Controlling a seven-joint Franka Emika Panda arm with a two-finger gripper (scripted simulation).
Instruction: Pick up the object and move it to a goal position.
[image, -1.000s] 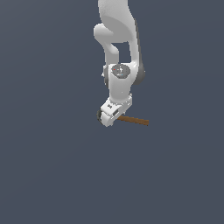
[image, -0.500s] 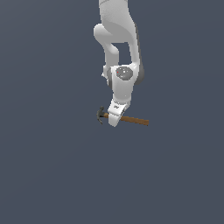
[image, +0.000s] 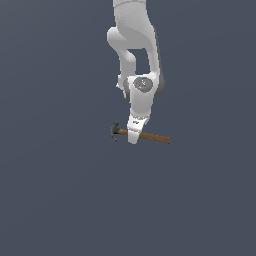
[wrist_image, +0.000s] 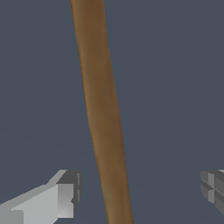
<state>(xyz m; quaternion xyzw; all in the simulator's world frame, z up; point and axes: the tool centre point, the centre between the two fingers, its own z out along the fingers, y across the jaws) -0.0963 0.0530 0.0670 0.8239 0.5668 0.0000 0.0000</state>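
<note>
The hammer (image: 150, 137) lies flat on the grey floor, its dark grey head (image: 115, 131) toward the exterior view's left and its brown handle pointing right. My gripper (image: 134, 138) points down over the handle just beside the head. In the wrist view the handle (wrist_image: 103, 118) runs between my two fingertips (wrist_image: 65, 192), which stand wide apart with gaps on both sides. The gripper (wrist_image: 140, 192) is open and holds nothing. The hammer head is out of the wrist view.
Plain dark grey floor (image: 60, 190) all around. The white arm (image: 135, 45) rises above the hammer. No goal marker shows.
The gripper has turned about its axis and shifted toward the exterior view's right, from over the head to over the handle. The hammer head has come into view. The hammer has not moved.
</note>
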